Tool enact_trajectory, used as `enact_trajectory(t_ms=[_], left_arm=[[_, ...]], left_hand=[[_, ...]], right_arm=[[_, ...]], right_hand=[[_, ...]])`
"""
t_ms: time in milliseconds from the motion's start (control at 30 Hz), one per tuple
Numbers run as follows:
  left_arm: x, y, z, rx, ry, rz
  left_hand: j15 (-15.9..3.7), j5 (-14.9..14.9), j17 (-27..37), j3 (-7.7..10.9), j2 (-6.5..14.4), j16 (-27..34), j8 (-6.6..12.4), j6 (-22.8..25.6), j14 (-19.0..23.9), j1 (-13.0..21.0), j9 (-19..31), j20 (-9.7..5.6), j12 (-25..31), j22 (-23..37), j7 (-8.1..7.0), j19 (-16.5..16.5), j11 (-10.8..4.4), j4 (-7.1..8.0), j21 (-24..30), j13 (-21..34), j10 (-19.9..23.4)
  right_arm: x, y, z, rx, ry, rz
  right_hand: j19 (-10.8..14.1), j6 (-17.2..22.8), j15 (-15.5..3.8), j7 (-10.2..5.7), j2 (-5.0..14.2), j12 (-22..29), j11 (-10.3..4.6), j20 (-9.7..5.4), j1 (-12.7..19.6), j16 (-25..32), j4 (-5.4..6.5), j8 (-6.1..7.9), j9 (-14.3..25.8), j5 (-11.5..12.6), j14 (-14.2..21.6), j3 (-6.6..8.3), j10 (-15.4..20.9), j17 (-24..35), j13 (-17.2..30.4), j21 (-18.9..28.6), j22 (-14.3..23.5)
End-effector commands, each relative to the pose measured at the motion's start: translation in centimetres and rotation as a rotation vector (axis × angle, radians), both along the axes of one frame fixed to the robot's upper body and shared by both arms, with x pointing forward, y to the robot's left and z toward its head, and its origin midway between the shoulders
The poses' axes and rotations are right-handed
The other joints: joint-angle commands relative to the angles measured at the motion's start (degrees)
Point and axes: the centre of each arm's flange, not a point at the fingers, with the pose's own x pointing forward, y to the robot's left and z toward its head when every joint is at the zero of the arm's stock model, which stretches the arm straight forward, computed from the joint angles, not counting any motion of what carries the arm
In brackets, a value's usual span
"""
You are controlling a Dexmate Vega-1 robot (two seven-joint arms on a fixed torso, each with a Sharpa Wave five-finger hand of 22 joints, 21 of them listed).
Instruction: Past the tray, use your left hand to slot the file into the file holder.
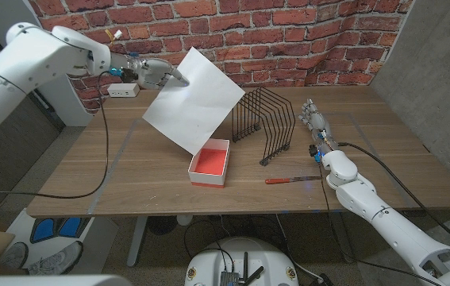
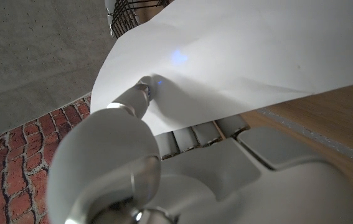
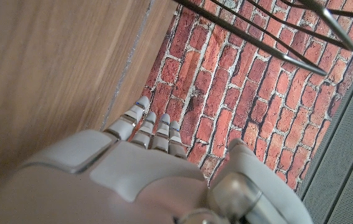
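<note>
The left hand [image 1: 155,73] pinches a large white sheet, the file [image 1: 194,98], by its upper left edge and holds it up off the wooden table [image 1: 129,171]. The sheet is plain, blank and unfolded, hanging tilted like a diamond. Its lower corner dips over the far left corner of the red tray [image 1: 211,162], a shallow white-walled box with a red floor. In the left wrist view the file [image 2: 238,56] lies across the fingers [image 2: 195,134], with the thumb pressing it from the other side.

The black wire file holder [image 1: 265,121] stands just right of the sheet, past the tray, its slots unfilled. A red-handled tool [image 1: 291,180], too small to identify, lies on the table near the right hand [image 1: 314,121]. That hand holds nothing, its fingers [image 3: 148,124] straight and close together beside the holder.
</note>
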Motion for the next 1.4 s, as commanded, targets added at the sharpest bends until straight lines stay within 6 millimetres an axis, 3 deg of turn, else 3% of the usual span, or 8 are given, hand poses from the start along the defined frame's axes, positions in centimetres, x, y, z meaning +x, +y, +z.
enact_trajectory(t_ms=[33, 300, 833, 1400], left_arm=[[-0.6, -0.8, 2.0, 0.072, -0.078, -0.041], [-1.1, -0.8, 2.9, 0.094, -0.144, -0.034], [-1.3, -3.2, 3.8, 0.307, -0.315, -0.07], [-1.7, -4.7, 3.8, 0.425, -0.465, -0.093]], left_hand=[[-3.46, 0.0, 0.1, 0.34, 0.1, 0.1, 0.22, 0.2, 0.0, -0.3, 0.1, -2.18, 0.0, 0.1, 0.0, 0.0, -0.21, -0.18, 0.1, 0.3, 0.0], [-3.53, -0.1, 0.2, 0.38, 0.1, 0.2, 0.26, 0.4, 0.1, -0.2, 0.1, -2.18, 0.1, 0.1, 0.13, 0.1, -0.23, -0.27, 0.2, 0.3, 0.3], [-3.63, -0.1, 0.2, 0.5, 0.2, 0.2, 0.24, 0.5, 0.1, -0.1, 0.1, -2.21, 0.0, 0.2, -0.19, 0.0, -0.12, -0.37, 0.2, 0.3, 0.1], [-3.9, -0.2, 0.3, 0.41, 0.2, 0.4, 0.35, 0.9, 0.3, 0.1, 0.1, -2.66, 0.1, 0.3, -1.1, 0.2, -0.29, -0.34, 0.4, 0.3, 0.4]], right_arm=[[-0.3, -0.1, -0.1, 0.006, -0.004, -0.002], [-0.2, -0.1, -0.3, 0.007, -0.006, -0.001], [-0.1, -0.3, -0.4, 0.019, 0.0, -0.003], [-0.4, -0.5, -0.4, 0.022, 0.001, -0.003]], right_hand=[[0.6, 0.5, -0.08, 0.06, 1.89, 0.5, -0.09, -0.3, -0.4, 0.2, 0.02, 0.12, 0.1, -0.2, 0.2, 0.42, 0.4, 0.2, 0.2, 0.3, 0.1], [0.6, 0.6, -0.08, 0.07, 1.88, 0.5, -0.05, -0.27, -0.4, 0.2, 0.01, 0.14, 0.1, -0.2, 0.3, 0.47, 0.4, 0.2, 0.2, 0.3, 0.1], [0.6, 0.6, -0.11, 0.08, 1.89, 0.5, 0.0, -0.26, -0.5, 0.3, 0.05, 0.12, 0.1, -0.3, 0.3, 0.57, 0.4, 0.2, 0.2, 0.3, 0.1], [0.7, 0.6, -0.11, 0.02, 1.89, 0.5, 0.02, -0.21, -0.6, 0.3, 0.08, 0.13, 0.1, -0.3, 0.3, 0.67, 0.5, 0.2, 0.2, 0.3, 0.1]])
